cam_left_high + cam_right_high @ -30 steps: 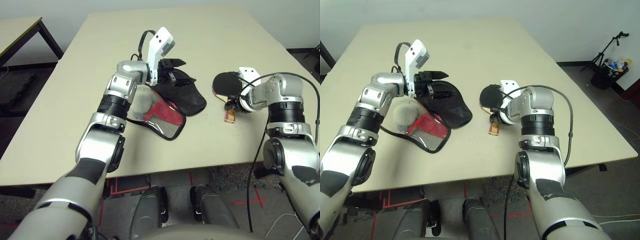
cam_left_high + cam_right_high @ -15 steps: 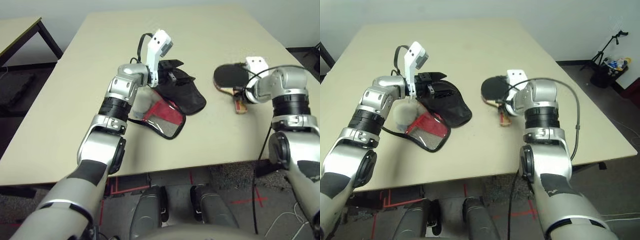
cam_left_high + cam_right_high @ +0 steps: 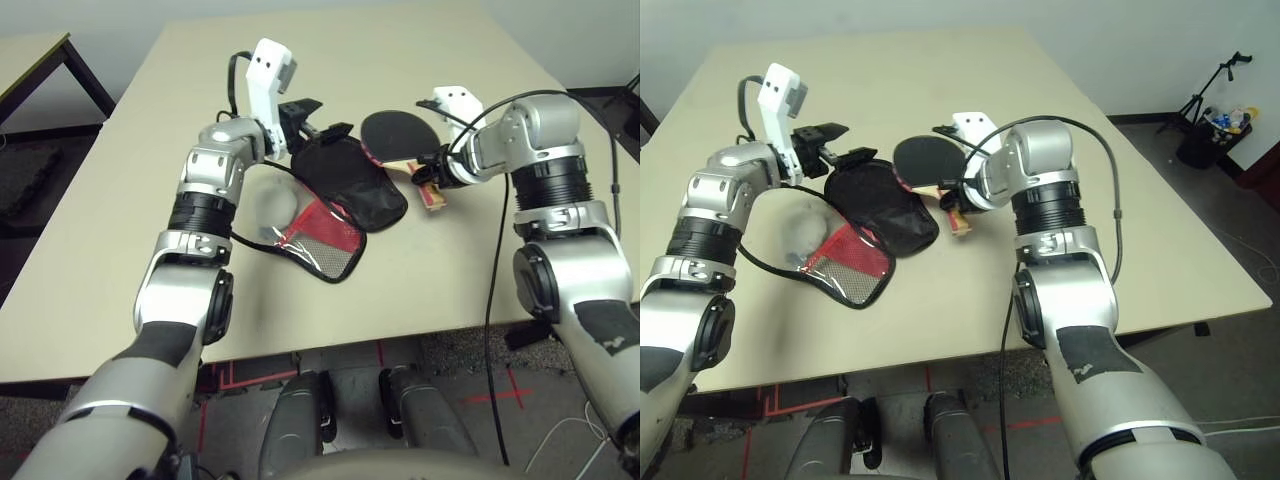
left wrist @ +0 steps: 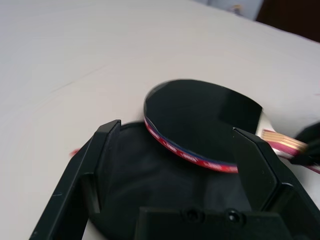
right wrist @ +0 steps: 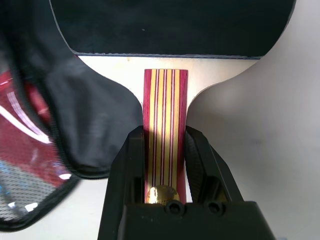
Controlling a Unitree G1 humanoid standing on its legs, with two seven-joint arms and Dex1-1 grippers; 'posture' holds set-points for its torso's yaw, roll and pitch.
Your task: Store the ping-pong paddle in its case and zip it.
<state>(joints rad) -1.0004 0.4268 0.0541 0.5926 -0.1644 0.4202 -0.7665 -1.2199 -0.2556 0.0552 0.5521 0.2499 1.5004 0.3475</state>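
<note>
The ping-pong paddle (image 3: 395, 132) has a round black blade and a striped wood handle (image 5: 165, 110). My right gripper (image 3: 432, 178) is shut on that handle and holds the blade just above the table, at the far edge of the case (image 3: 355, 190). The case lies open on the table, a black pouch with a red mesh panel (image 3: 322, 222) toward me. My left gripper (image 3: 318, 118) stands open at the case's far rim. Black fabric (image 4: 165, 185) lies between its fingers (image 4: 95, 170), and the blade's red-edged rim (image 4: 200, 120) sits just beyond them.
A whitish fluffy thing (image 3: 272, 208) rests by the case's red panel, next to my left forearm. The tan table (image 3: 450, 280) has bare room in front of and right of the case. A second table's corner (image 3: 30, 55) shows at the far left.
My right gripper has carried the paddle left, from well right of the case to its far edge. My left gripper has moved back and left along the case's rim.
</note>
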